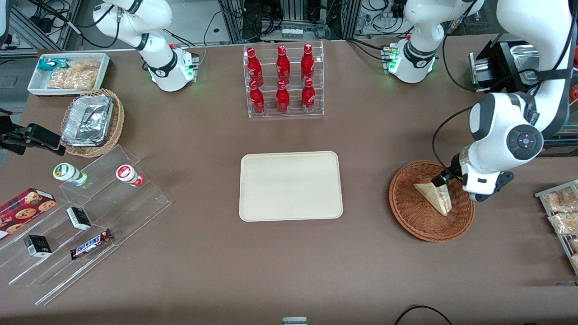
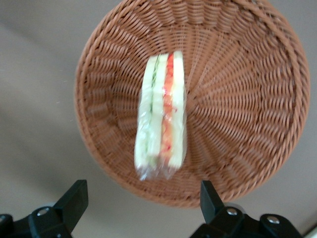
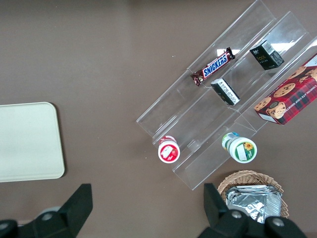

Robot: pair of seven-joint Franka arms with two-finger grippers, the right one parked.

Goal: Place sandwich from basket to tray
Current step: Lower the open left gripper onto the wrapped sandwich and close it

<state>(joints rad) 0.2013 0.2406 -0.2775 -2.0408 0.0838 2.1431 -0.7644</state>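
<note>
gripper (image 2: 138,203) open above sandwich (image 2: 162,115).

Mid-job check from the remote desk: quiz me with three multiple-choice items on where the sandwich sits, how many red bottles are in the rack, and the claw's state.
1. Where is the sandwich?
A. In the basket
B. On the tray
C. On the bare table

2. How many red bottles stand in the clear rack?
A. Four
B. Six
C. Eight

3. What is the claw doing?
A. Shut on the sandwich
B. Open, above the basket
C. Open, over the tray

Key: 1 A, the wedge lies inside the woven bowl. 2 B, two rows of three. 3 B, the wrist view shows both fingers spread wide with the sandwich lying free in the basket below.
</note>
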